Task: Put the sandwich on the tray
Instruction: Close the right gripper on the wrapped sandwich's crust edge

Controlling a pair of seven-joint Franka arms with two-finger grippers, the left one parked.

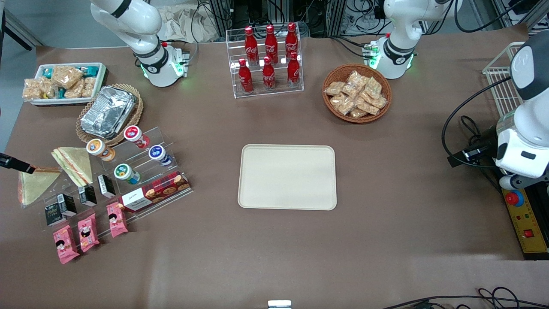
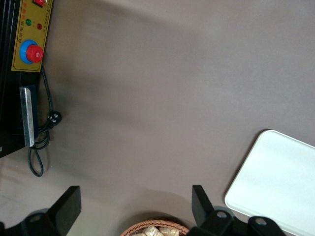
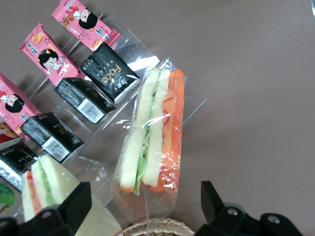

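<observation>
Containers are noted first: the tray [image 1: 287, 177] lies bare at mid-table; a white bin [image 1: 64, 83] of snack packets sits at the working arm's end; beside it a wicker basket [image 1: 109, 113] holds foil-covered boxes [image 1: 107, 110]; a second wicker basket [image 1: 357, 93] toward the parked arm's end holds wrapped pastries, and a clear rack [image 1: 266, 58] is stocked with six red cola bottles. The sandwich [image 1: 34, 185] is seen on a clear tiered stand [image 1: 107, 171] at the working arm's end of the table, well apart from the tray. Only a dark part of the gripper [image 1: 15, 164] is caught in the front view, at the frame edge just above the sandwich. In the right wrist view the gripper [image 3: 147, 206] is shown with fingers [image 3: 74, 204] spread wide, holding nothing, over the sandwich [image 3: 155, 132], whose orange-red filling edge is plainly seen there. A second sandwich [image 3: 47, 184] with greener filling lies just beside it. Black cartons [image 3: 108, 71] and pink snack packs [image 3: 83, 22] stand on the lower steps, nearer the front camera; small yoghurt cups [image 1: 126, 150] and a biscuit box [image 1: 156, 191] occupy the stand's side nearer the tray. A yellow control box [image 2: 30, 34] with a red button is best seen in the left wrist view.
</observation>
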